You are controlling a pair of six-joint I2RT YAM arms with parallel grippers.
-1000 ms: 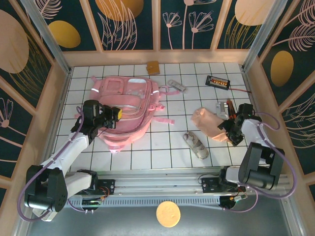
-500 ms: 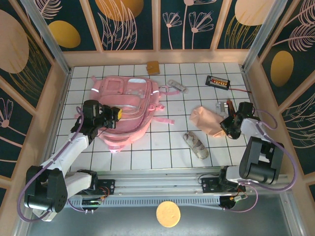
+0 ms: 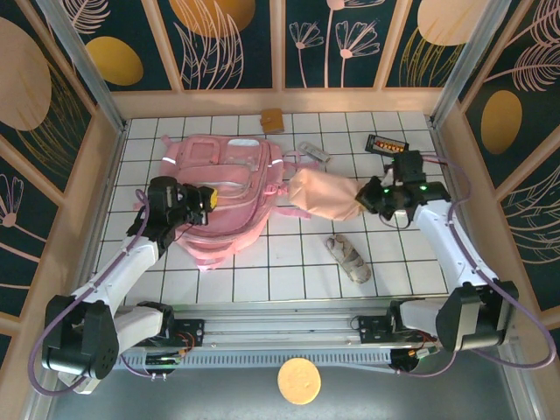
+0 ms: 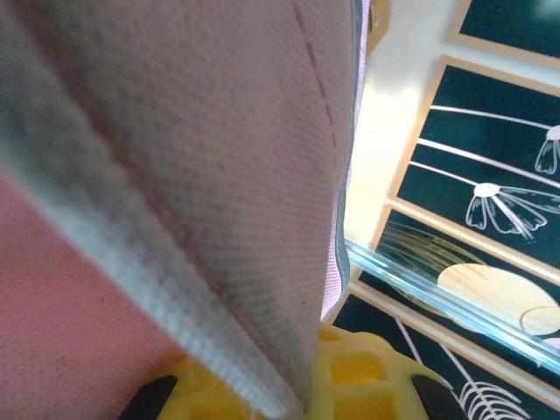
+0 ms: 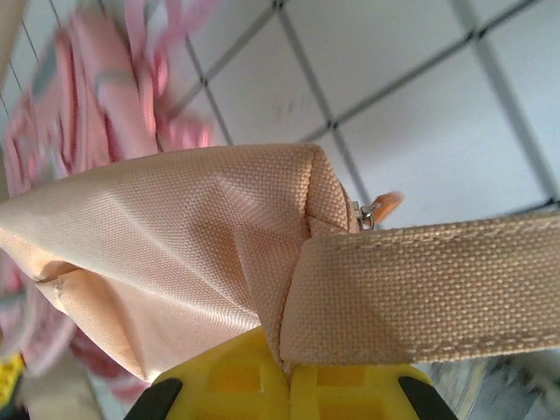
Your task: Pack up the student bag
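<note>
Nearest the arm bases, a beige sandal [image 3: 350, 259] lies on the white tiled surface [image 3: 262, 280]. Beyond it, the right tool [image 3: 363, 195] is clamped shut on the strap end of a beige-pink fabric pouch [image 3: 322, 194]. The pouch is held off the tiles, its free end reaching the student bag [image 3: 229, 171]. That bag lies flat at left-centre of the surface. The left tool [image 3: 208, 201] is closed tight on a fold of its pink fabric. Farther back sit a black device [image 3: 387, 144] and a brown square [image 3: 272, 120].
</note>
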